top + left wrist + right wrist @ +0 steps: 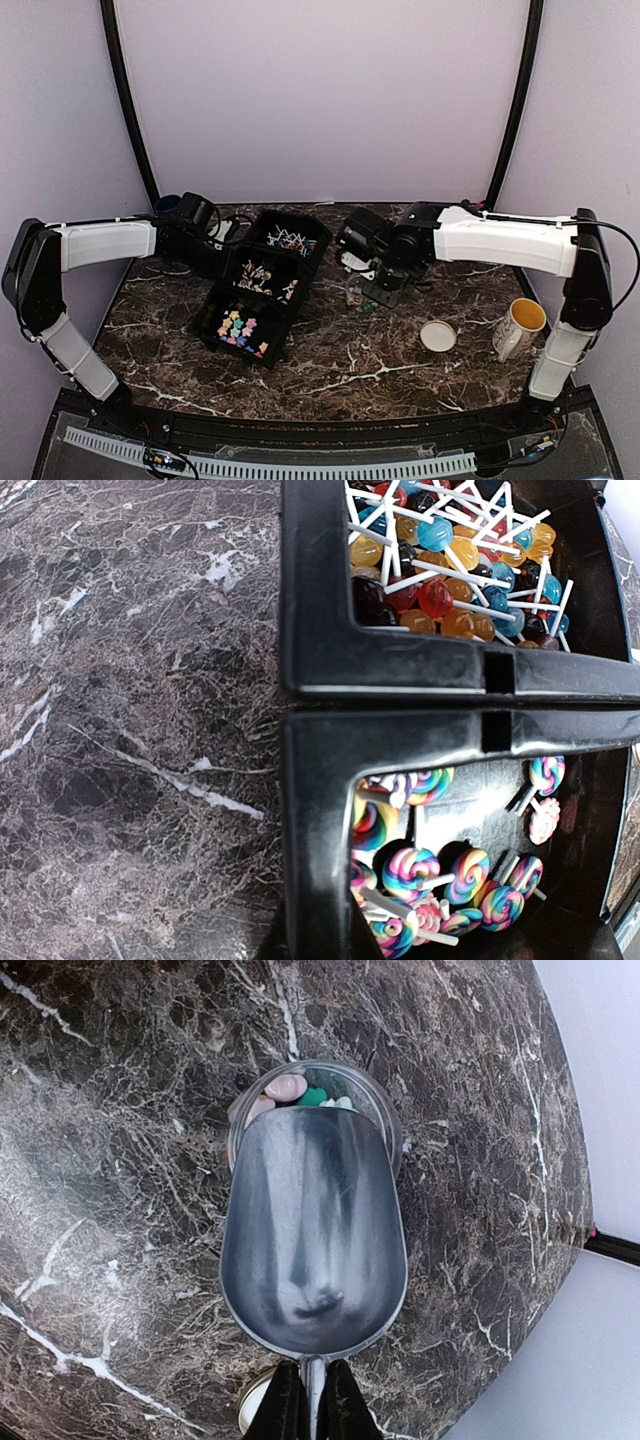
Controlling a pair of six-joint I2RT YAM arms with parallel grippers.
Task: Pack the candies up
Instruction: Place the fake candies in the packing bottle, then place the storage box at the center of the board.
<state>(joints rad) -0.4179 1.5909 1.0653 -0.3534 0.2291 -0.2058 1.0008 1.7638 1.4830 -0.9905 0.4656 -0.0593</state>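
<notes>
- One black plastic three-compartment tray (312, 610) sits on the dark marble table (350, 372), left of centre.
- Its far compartment is heaped with round ball lollipops (440, 595) and its middle one holds swirl lollipops (410, 872). Both lots are too tangled to count.
- The near compartment holds the tiny bright candies (240, 328) in blue, pink, yellow and green, roughly a dozen.
- One small clear round jar (392, 1130) stands right of the tray. About four pink, green and pale candies (287, 1087) show inside it.
- One grey metal scoop (315, 1230) lies over the jar mouth and covers most of it.
- The right gripper (312, 1405) pinches the scoop's thin handle. The jar's candies lie just past the scoop's far lip.
- The left gripper (205, 240) grips the tray's left wall with its jaws closed on the rim. The tray's black wall is between them, and the bright candies lie apart from it, toward the near edge.
- One round tan lid (437, 336) and one white mug with a yellow inside (518, 328) sit near the right arm.
</notes>
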